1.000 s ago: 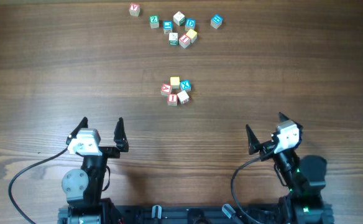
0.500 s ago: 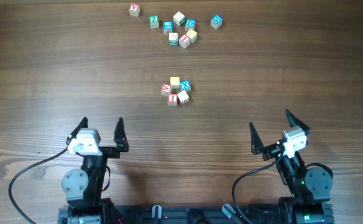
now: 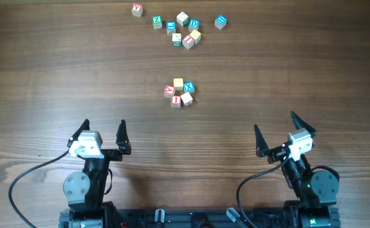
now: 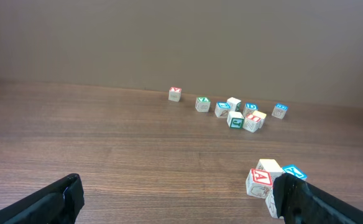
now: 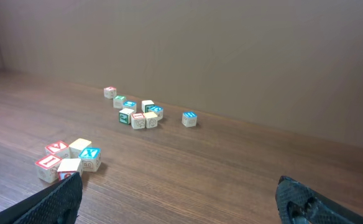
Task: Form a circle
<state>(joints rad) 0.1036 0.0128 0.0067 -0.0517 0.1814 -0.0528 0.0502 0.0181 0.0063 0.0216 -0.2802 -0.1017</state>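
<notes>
The circle (image 3: 179, 92) is a tight ring of small wooden letter cubes at the table's middle: two red-lettered, one yellow, one blue, one whitish. In the left wrist view the circle (image 4: 270, 176) lies low at the right, partly behind my right finger. In the right wrist view the circle (image 5: 69, 159) lies at the lower left. My left gripper (image 3: 104, 135) stands open near the front left, well short of the ring, nothing between its fingers. At the front right my right gripper (image 3: 277, 131) is open and empty too.
A loose scatter of similar letter cubes (image 3: 184, 28) lies at the far side of the wooden table (image 3: 299, 69), with single cubes out at its left (image 3: 137, 9) and right (image 3: 220, 21). Cables run by both arm bases.
The right arm rose a little and a little to the right, then stopped. The left arm and all cubes kept still.
</notes>
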